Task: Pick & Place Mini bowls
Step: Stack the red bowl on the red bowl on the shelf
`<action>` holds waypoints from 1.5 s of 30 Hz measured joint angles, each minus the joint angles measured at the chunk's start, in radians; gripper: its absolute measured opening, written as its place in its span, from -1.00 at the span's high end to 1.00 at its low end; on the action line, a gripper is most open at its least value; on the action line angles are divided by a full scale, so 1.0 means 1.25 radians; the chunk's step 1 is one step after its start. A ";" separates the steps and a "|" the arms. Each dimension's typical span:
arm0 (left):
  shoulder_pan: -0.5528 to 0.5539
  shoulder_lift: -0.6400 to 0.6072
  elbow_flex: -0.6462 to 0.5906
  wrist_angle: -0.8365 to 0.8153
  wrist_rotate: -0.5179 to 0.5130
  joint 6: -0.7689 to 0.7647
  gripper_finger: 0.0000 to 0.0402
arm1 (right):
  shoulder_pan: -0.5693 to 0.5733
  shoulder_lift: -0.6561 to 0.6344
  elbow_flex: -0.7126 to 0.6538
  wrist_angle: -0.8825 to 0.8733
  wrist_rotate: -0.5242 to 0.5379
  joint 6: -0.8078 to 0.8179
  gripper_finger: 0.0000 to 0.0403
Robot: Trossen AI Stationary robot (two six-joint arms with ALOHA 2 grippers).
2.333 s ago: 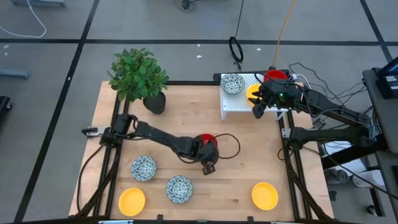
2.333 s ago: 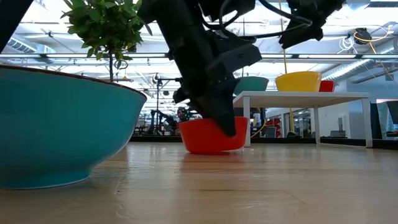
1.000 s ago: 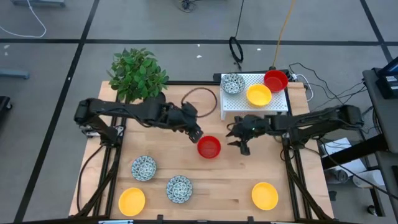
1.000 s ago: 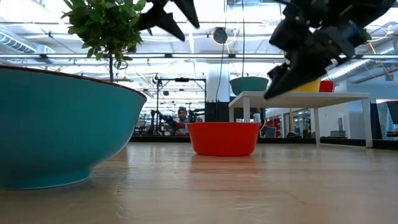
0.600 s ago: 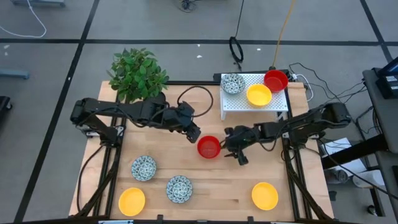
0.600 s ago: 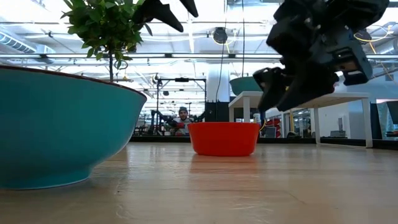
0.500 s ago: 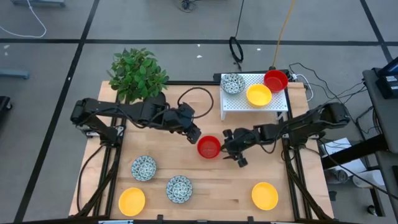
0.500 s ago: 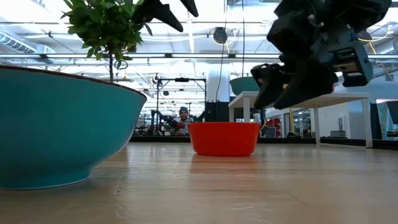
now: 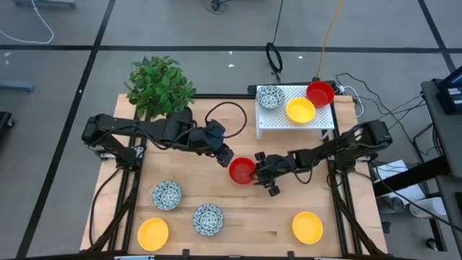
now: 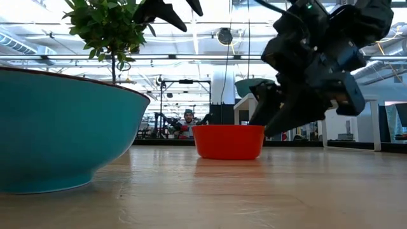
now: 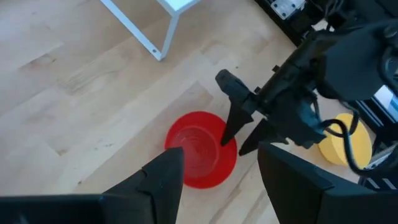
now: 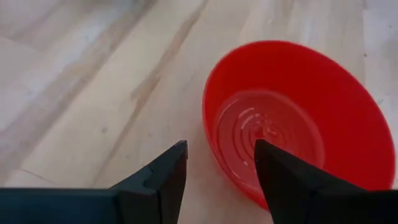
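Two grippers, fingers spread, flanking red bowl [image 9: 242,170]: left gripper [image 9: 226,156], right gripper [image 9: 264,173].

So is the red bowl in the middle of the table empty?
Empty. The right wrist view looks straight into the red bowl and shows only its bare, shiny bottom.

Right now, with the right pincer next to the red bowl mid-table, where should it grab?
Take the red bowl by its rim, on the side facing the right pincer. The bowl sits upright and open, so one open finger can go inside the wall and one outside. The left pincer hangs open just off the opposite side.
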State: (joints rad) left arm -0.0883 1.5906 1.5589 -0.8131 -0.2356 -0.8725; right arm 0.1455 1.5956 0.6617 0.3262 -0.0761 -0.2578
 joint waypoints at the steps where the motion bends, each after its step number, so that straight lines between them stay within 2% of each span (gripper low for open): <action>1: 0.000 0.000 0.000 0.000 0.000 0.000 -0.04 | 0.000 0.008 0.000 0.002 0.001 -0.008 0.16; 7: 0.000 0.000 0.000 0.000 0.000 0.000 -0.04 | 0.002 0.036 0.000 -0.003 0.000 -0.023 0.39; 15: 0.000 0.000 0.000 -0.001 0.000 0.005 -0.04 | 0.002 0.034 0.003 -0.021 0.008 -0.058 0.95; 19: 0.000 0.000 0.000 -0.002 0.000 0.007 -0.04 | 0.002 0.026 0.003 -0.030 0.008 -0.029 0.96; 23: 0.000 0.000 0.000 -0.002 0.000 0.035 -0.04 | 0.002 -0.032 -0.001 -0.052 0.013 0.009 0.99; 32: 0.004 0.000 0.000 -0.002 -0.001 0.062 -0.04 | -0.007 -0.240 -0.001 -0.066 0.117 0.053 1.00; 36: 0.004 0.000 0.000 0.000 -0.019 0.084 -0.04 | -0.023 -0.338 -0.001 -0.086 0.200 0.058 1.00; 40: 0.005 0.000 0.000 0.000 -0.049 0.109 -0.04 | -0.083 -0.408 0.056 -0.271 0.253 0.140 1.00; 45: 0.022 0.000 0.000 0.002 -0.071 0.133 -0.04 | -0.170 -0.435 0.180 -0.516 0.303 0.151 1.00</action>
State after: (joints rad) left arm -0.0612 1.5909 1.5589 -0.8104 -0.3241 -0.7068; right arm -0.0672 1.0521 0.8871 -0.3193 0.3022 -0.0684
